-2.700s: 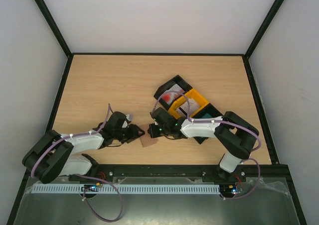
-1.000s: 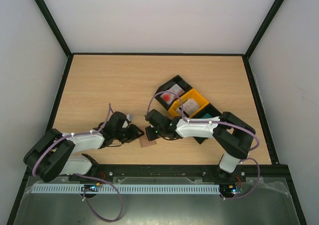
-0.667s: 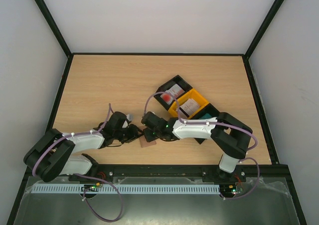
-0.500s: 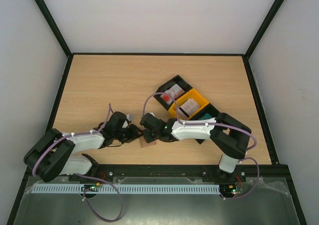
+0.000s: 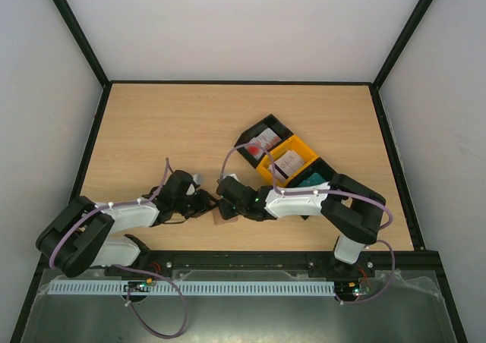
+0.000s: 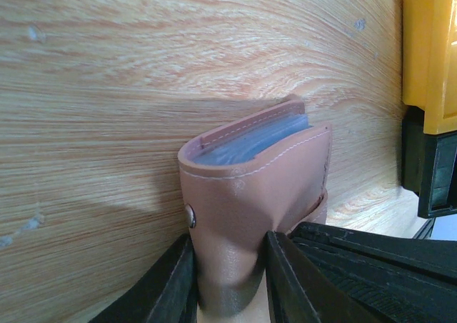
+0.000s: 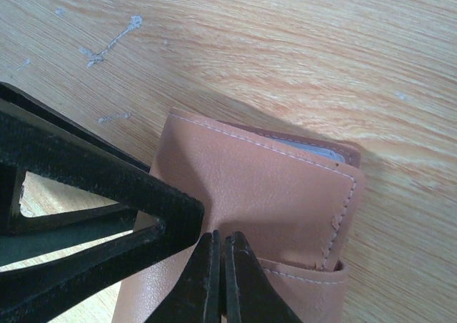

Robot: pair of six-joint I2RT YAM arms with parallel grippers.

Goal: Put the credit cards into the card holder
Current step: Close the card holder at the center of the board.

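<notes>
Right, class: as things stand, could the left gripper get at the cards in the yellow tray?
Probably not: the left gripper is clamped on the card holder, and the right arm lies between it and the yellow tray.

A pale wood-grain desk [image 5: 175,123] lies inside a plain booth, closed in by a white far wall [image 5: 243,24], a left wall [image 5: 38,130] and a right wall [image 5: 448,130], with black frame bars [image 5: 76,32] at the corners. The light is soft and even. Along the near edge runs a black rail [image 5: 243,261] and, nearer still, a white slotted strip [image 5: 190,288].
</notes>
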